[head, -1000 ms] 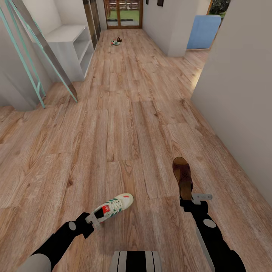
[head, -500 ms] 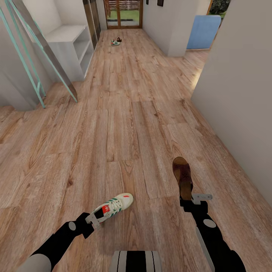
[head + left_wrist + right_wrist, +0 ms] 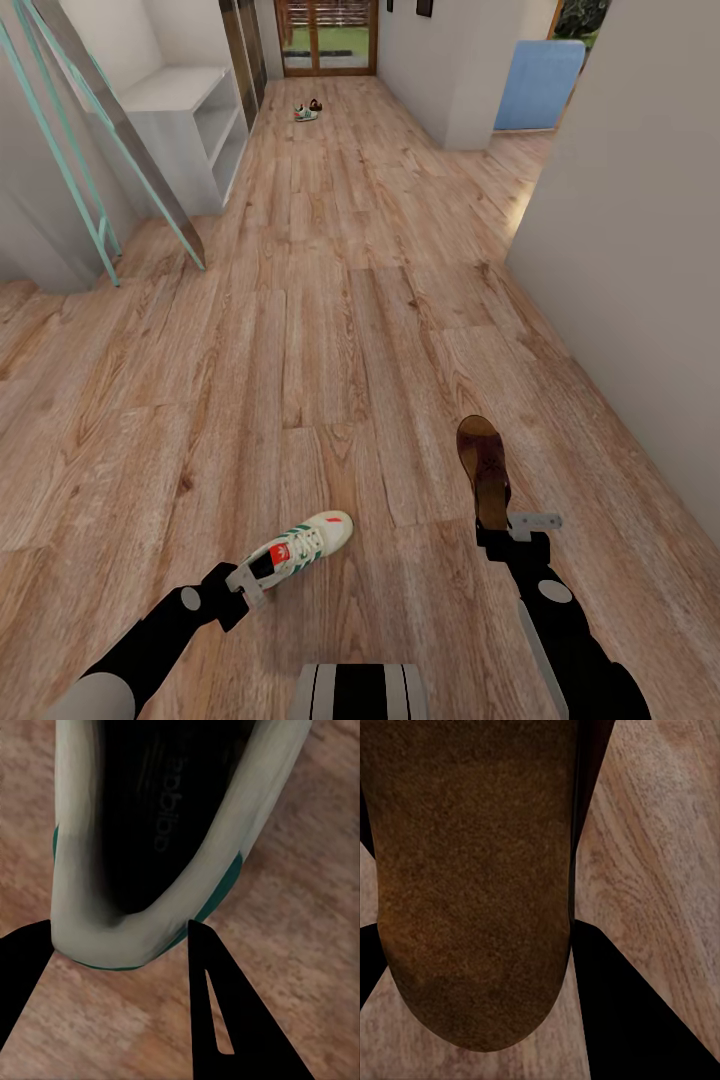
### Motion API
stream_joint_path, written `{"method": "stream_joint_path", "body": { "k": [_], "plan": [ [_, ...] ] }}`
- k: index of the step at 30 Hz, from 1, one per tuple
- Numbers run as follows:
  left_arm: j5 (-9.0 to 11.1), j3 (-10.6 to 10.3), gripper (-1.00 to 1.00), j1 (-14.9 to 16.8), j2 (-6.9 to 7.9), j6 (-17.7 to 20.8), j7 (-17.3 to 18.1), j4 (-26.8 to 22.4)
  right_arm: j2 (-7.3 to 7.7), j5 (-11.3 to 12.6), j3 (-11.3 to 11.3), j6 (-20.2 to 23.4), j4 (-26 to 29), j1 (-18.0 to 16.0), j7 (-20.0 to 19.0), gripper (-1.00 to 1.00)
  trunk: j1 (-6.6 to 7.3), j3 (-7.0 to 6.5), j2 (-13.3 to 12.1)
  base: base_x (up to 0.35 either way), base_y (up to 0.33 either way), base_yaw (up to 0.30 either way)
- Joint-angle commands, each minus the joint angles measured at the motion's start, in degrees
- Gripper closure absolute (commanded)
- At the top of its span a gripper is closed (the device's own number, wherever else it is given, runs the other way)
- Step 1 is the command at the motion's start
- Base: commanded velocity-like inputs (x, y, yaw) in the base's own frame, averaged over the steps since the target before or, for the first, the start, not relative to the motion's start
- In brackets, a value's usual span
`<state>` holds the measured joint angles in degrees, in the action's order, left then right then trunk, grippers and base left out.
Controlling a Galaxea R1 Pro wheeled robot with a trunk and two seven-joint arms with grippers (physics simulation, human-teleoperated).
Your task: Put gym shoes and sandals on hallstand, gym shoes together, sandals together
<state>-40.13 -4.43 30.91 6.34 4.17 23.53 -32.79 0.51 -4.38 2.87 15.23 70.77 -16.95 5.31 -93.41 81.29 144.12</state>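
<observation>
A white gym shoe point(image 3: 300, 545) with green stripes and a red patch lies toe-forward low at the front left. My left gripper point(image 3: 243, 580) is shut on its heel rim point(image 3: 120, 937). A brown sandal point(image 3: 483, 465) points ahead at the front right, its heel point(image 3: 472, 945) clamped in my shut right gripper point(image 3: 492, 528). Whether either shoe touches the corridor floor point(image 3: 340, 330) I cannot tell. The other gym shoe point(image 3: 305, 114) and sandal point(image 3: 316, 104) sit far down the corridor. A light grey open shelving unit point(image 3: 190, 125) stands by the left wall; I cannot tell if it is the hallstand.
A teal-and-grey frame point(image 3: 120, 150) leans at the left, its feet on the floor. A white wall point(image 3: 630, 250) runs close along the right. A glazed door point(image 3: 327, 40) ends the corridor, and a blue panel point(image 3: 540, 85) shows in a right opening.
</observation>
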Motion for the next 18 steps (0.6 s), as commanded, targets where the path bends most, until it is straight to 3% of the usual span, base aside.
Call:
{"method": "stream_joint_path", "body": {
  "k": [1,8,18],
  "plan": [
    [-0.21,-0.22,1.0,-0.01,0.05,0.31,0.2,-0.16,0.01,-0.28,-0.05,0.39,0.1,-0.01,0.23,1.0,0.01,0.04,0.02,0.0,0.0,0.0],
    [-0.21,-0.17,1.0,-0.14,0.08,0.43,0.15,-0.17,0.01,-0.28,-0.07,0.41,0.23,-0.01,0.23,1.0,0.01,0.04,0.02,0.0,0.0,0.0],
    [0.69,1.36,1.0,-0.28,0.32,0.4,0.04,-0.02,0.09,-0.35,-0.14,0.35,0.5,-0.01,0.15,1.0,0.27,-2.18,-0.12,0.0,0.0,0.0]
  ]
}}
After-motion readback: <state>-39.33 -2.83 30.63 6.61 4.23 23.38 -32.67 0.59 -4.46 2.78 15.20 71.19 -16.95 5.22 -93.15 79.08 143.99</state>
